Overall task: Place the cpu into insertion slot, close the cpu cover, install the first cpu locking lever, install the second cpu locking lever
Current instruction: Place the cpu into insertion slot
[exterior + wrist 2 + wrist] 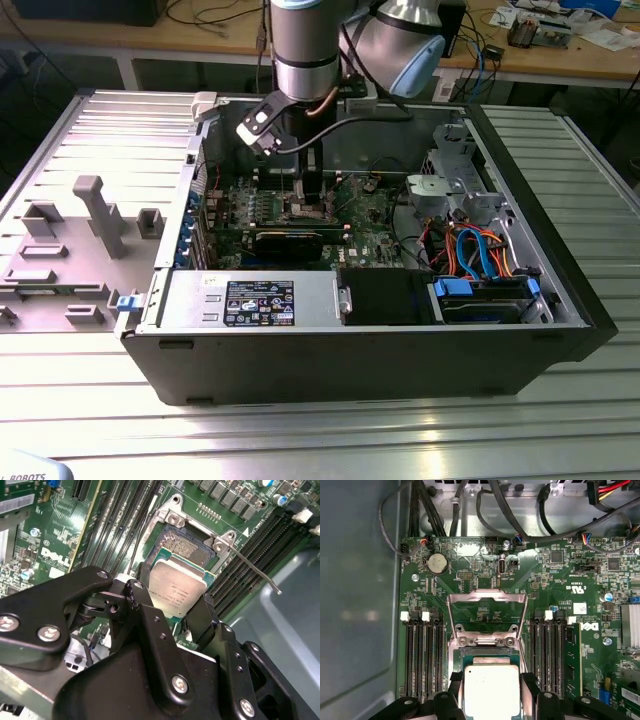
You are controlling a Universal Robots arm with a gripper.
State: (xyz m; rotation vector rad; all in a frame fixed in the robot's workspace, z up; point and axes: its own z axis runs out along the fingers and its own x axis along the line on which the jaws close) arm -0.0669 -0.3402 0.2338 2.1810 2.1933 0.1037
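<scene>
My gripper (175, 594) is shut on the cpu (177, 586), a small silver-topped square chip held by its two opposite edges between the black fingers (142, 587). The chip hangs tilted just above the insertion slot (186, 550), whose dark pin field shows beyond its far edge. In the first wrist view the cpu (491, 690) sits between the fingertips, and the cpu cover (487, 597) stands swung open behind the socket. A thin locking lever (255, 570) sticks out unlatched beside the slot. In the exterior view the gripper (305, 192) is low inside the open computer case over the motherboard (370, 215).
Black memory slots (422, 655) flank the socket on both sides. Black cables (485, 510) run along the case wall behind the board. A drive bay with blue and orange cables (480, 260) fills the exterior view's right. A grey fixture plate (80, 230) lies outside the case.
</scene>
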